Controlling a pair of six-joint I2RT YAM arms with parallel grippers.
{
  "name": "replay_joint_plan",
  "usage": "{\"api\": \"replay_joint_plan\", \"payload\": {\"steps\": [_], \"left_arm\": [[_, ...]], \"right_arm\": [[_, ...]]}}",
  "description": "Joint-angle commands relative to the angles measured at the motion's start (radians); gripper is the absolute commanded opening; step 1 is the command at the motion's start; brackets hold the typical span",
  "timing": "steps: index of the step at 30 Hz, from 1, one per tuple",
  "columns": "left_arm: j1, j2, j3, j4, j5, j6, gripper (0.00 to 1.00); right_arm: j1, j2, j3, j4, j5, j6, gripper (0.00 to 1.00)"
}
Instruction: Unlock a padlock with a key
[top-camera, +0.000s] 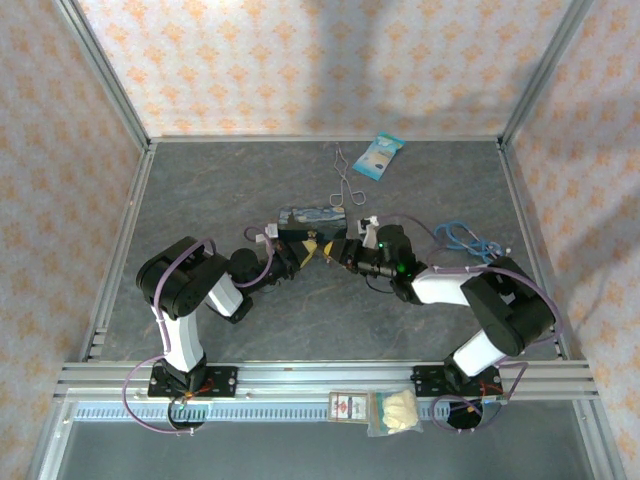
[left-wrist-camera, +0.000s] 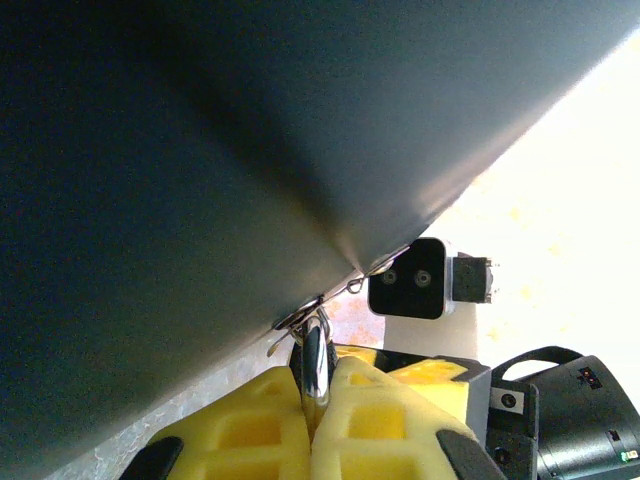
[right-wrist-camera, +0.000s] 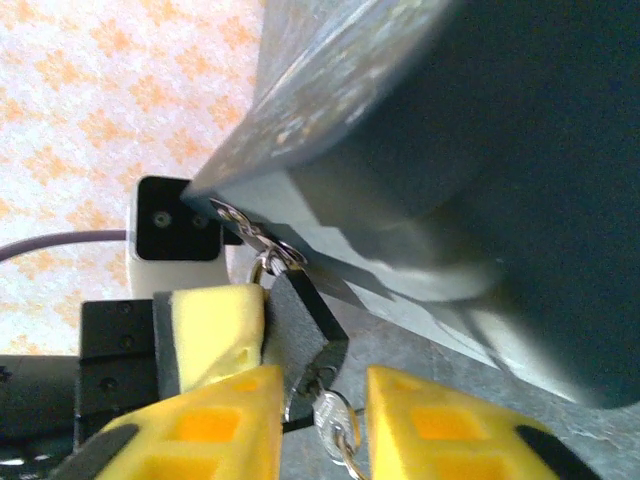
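Note:
The blue painted tin (top-camera: 308, 214) sits mid-table, and both grippers meet at its front side. The padlock (right-wrist-camera: 300, 325), a small dark grey body, hangs by its thin shackle from the tin's clasp (right-wrist-camera: 268, 248). My left gripper (left-wrist-camera: 315, 385) is shut at the padlock (left-wrist-camera: 318, 350), its yellow pads pressed together. The silvery key (right-wrist-camera: 332, 415) sticks in the padlock's lower end, with a ring through its head. My right gripper (right-wrist-camera: 325, 400) stands open astride the key, a gap showing between the key and the right-hand finger (right-wrist-camera: 440, 420).
Long wire tongs (top-camera: 345, 180) and a blue-and-white packet (top-camera: 380, 157) lie behind the tin. A blue cable loop (top-camera: 462, 240) lies to the right. A small bag (top-camera: 385, 410) rests on the front rail. Aluminium frame posts border the table.

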Motion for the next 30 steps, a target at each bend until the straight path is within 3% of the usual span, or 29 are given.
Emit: {"api": "replay_joint_plan", "payload": {"steps": [1,12,21,26,30], "left_arm": [[-0.006,-0.015,0.014,0.257,-0.021,-0.003,0.0],[-0.009,-0.019,0.007,0.261,-0.024,-0.003,0.0],[-0.022,-0.015,-0.001,0.278,-0.019,-0.01,0.0],[-0.023,-0.029,-0.011,0.278,-0.023,-0.004,0.0],[-0.022,-0.03,-0.005,0.278,0.002,0.023,0.0]], "right_arm": [[0.007,0.027,-0.028,0.106,-0.021,0.032,0.22],[0.008,0.073,-0.064,0.263,-0.041,0.114,0.07],[0.008,0.161,-0.076,0.51,-0.096,0.263,0.14],[0.008,0.172,-0.091,0.543,-0.089,0.275,0.01],[0.006,0.173,-0.095,0.555,-0.072,0.341,0.0]]}}
